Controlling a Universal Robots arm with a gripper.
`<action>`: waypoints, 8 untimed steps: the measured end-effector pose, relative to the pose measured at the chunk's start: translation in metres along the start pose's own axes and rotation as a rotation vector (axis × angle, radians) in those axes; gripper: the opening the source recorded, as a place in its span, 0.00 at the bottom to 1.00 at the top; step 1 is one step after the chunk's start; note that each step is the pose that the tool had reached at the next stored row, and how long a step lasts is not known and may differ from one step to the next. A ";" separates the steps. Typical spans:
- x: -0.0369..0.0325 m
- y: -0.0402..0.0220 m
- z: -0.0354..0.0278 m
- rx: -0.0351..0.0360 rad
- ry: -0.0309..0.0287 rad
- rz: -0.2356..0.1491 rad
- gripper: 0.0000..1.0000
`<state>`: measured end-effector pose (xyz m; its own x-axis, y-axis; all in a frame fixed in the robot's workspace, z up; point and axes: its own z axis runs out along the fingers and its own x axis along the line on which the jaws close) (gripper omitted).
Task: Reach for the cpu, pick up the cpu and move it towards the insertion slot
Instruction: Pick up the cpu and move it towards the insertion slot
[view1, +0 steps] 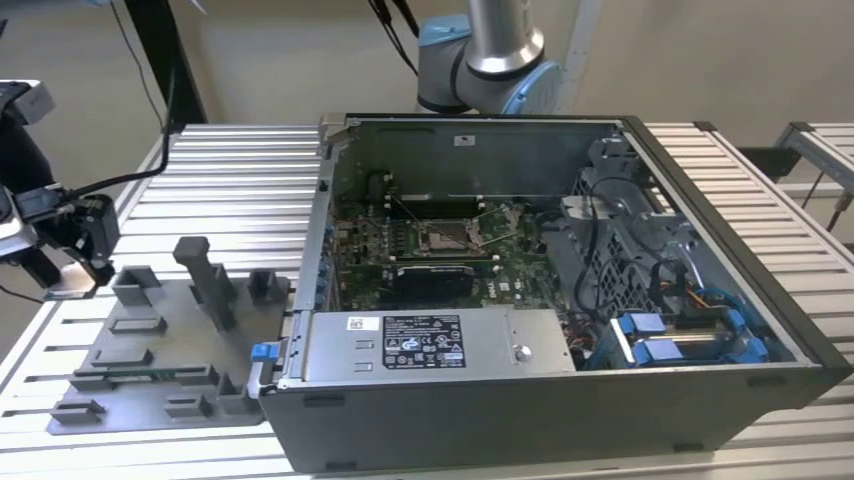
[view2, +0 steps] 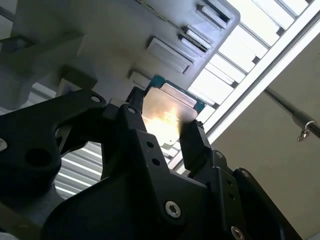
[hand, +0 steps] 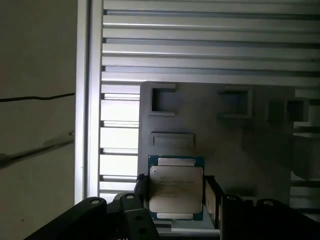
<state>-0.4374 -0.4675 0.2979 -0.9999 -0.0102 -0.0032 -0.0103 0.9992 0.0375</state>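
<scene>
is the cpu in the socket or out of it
Out. The cpu is gripped in the hand near the grey fixture plate, apart from the insertion slot in the open case.

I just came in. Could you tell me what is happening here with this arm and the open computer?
The arm's black gripper holds the small flat square cpu with a pale silver top between its fingers, near the grey plastic fixture plate at the exterior view's left. The insertion slot, a square socket with a silver metal frame, lies inside the open grey computer case, well apart from the gripper.
</scene>
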 end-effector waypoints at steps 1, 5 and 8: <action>0.0000 0.0001 -0.0014 0.0001 0.0000 0.000 0.00; 0.0000 0.0003 -0.0075 0.0001 0.0002 0.000 0.00; 0.0000 0.0004 -0.0119 0.0001 0.0001 0.000 0.00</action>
<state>-0.4374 -0.4675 0.3098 -0.9999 -0.0102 -0.0031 -0.0103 0.9992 0.0375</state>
